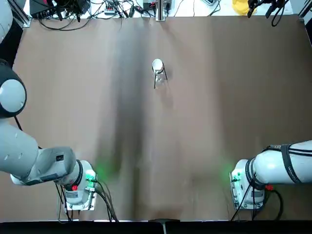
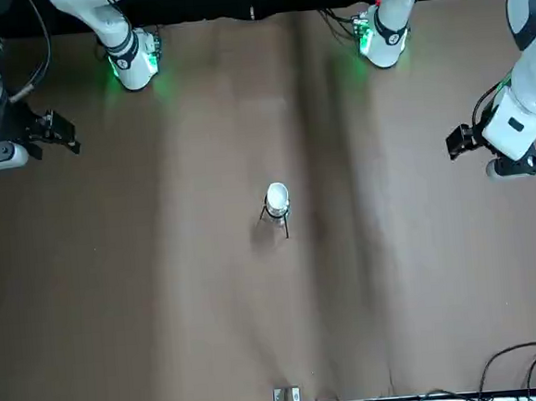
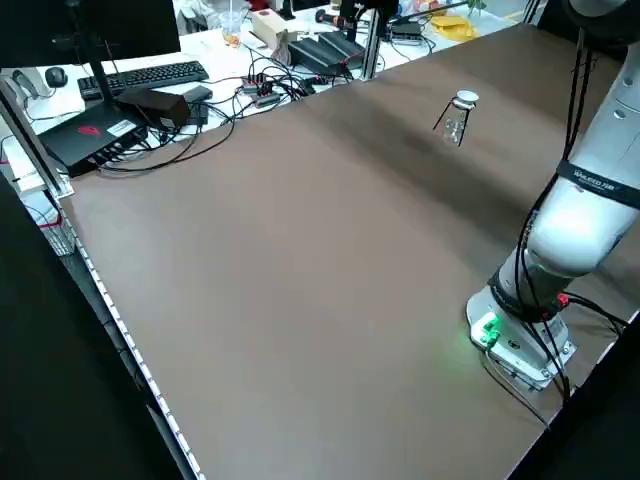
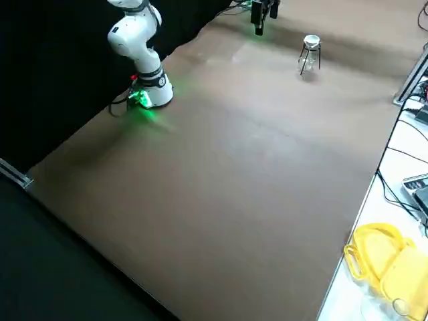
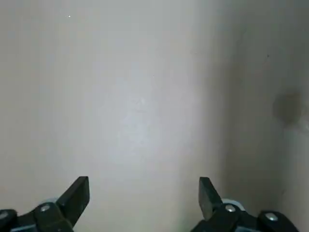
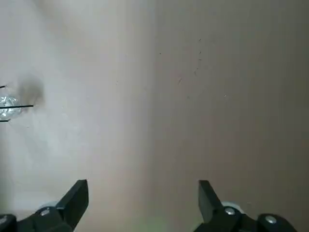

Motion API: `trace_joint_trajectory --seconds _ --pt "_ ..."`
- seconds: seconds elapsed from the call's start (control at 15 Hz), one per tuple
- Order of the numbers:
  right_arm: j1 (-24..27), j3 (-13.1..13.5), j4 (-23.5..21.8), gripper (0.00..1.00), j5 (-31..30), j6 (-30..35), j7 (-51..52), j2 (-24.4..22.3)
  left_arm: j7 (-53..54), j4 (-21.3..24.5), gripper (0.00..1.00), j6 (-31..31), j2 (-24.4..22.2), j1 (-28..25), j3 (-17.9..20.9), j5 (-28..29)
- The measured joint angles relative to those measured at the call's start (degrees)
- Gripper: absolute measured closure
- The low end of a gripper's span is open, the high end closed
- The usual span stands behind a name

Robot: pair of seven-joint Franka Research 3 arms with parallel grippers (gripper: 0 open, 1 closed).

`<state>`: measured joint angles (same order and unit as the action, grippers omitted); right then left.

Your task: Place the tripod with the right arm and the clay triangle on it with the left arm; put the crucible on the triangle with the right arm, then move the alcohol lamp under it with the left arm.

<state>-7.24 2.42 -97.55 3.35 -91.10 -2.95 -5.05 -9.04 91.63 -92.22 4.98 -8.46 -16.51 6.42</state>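
Setup with the stand assembled on the tabletop (image 1: 195, 146). The tripod (image 2: 287, 227) stands upright on its legs in the far part, near the middle between left and right. The crucible (image 2: 277, 196) sits on top of it, over the ring. The alcohol lamp (image 4: 309, 61) stands beneath, between the legs, its clear glass visible among the wires. The clay triangle cannot be made out under the crucible. The left gripper (image 5: 145, 188) hangs above the left side of the tabletop, well apart from the tripod; its jaws are wide open, with nothing between them. The right gripper (image 6: 144, 191) hangs above the right side, likewise well apart, jaws wide open and holding nothing. Beyond the far edge lie a keyboard (image 3: 155, 82) and a yellow item (image 4: 384, 261).
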Motion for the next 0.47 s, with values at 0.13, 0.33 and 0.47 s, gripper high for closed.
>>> trace_joint_trajectory --seconds 0.13,0.33,0.47 --pt "0.0 0.1 0.0 0.00 0.0 -0.4 0.0 -0.1 -2.2 -0.1 0.00 0.0 0.0 0.4 -0.1 0.0" --pt "0.0 0.2 0.0 0.00 0.0 -0.6 0.0 -0.3 -4.0 -0.3 0.00 0.0 0.0 0.7 -0.4 0.0" --pt "0.0 0.2 -0.3 0.00 0.0 -0.8 0.0 -0.7 -4.1 -0.4 0.00 0.0 0.0 0.7 -0.4 0.0"
